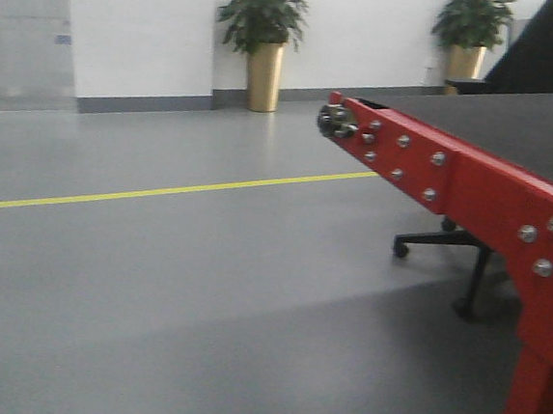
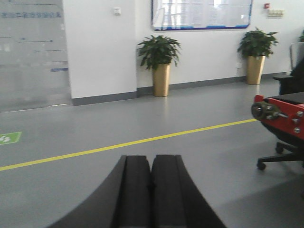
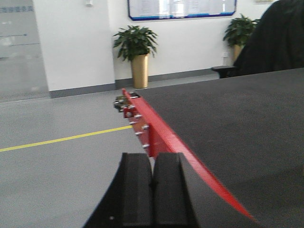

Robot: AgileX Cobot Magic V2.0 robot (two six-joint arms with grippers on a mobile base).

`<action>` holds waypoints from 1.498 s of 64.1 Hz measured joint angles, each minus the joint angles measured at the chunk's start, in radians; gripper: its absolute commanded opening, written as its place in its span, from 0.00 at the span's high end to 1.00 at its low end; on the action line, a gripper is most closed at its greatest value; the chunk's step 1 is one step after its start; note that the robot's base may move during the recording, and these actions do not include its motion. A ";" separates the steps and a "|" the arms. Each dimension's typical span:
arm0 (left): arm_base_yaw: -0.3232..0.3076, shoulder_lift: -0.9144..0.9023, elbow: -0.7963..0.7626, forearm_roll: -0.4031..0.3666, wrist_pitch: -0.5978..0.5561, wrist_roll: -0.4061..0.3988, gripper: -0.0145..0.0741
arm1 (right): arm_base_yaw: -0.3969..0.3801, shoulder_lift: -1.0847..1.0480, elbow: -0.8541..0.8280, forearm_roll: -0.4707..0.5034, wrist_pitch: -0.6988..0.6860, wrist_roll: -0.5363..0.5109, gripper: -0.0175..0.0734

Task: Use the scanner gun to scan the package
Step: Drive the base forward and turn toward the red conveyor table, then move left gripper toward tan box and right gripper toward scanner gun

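Grey floor (image 1: 152, 303) stretches ahead of both grippers. A dark-topped table (image 3: 237, 133) with a red side rail (image 1: 473, 181) runs just to the right of the right gripper (image 3: 152, 190); its end lies ahead and to the right of the left gripper (image 2: 152, 190). A potted plant (image 2: 159, 61) stands far ahead by the wall, beyond a yellow line (image 2: 118, 145). Both grippers have their fingers pressed together with nothing between them. The package and the scanner gun show in no view, so I cannot tell where they are.

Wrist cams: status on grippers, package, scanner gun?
Left gripper shut, empty. Right gripper shut, empty, beside conveyor. Package and scanner gun not in any view. No obstruction seen.
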State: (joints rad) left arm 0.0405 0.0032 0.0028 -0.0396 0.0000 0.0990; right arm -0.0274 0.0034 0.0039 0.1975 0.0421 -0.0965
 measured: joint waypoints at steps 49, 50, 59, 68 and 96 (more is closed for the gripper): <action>0.000 0.000 0.000 0.000 0.000 0.000 0.96 | 0.000 0.000 0.000 0.000 0.000 0.000 0.98; 0.000 0.000 0.000 0.000 0.000 0.000 0.96 | 0.000 0.000 0.000 0.000 0.000 0.000 0.98; 0.000 0.000 0.000 0.000 0.000 0.000 0.96 | 0.000 0.000 0.000 0.000 0.000 0.000 0.98; 0.000 0.000 0.000 0.000 0.000 0.000 0.96 | 0.000 0.000 0.000 0.000 0.000 0.000 0.98; 0.000 0.000 0.000 0.000 0.000 0.000 0.96 | 0.000 0.000 0.000 0.000 0.000 0.000 0.98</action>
State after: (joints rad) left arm 0.0405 0.0032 0.0028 -0.0396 0.0000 0.0990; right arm -0.0274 0.0034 0.0039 0.1975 0.0421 -0.0965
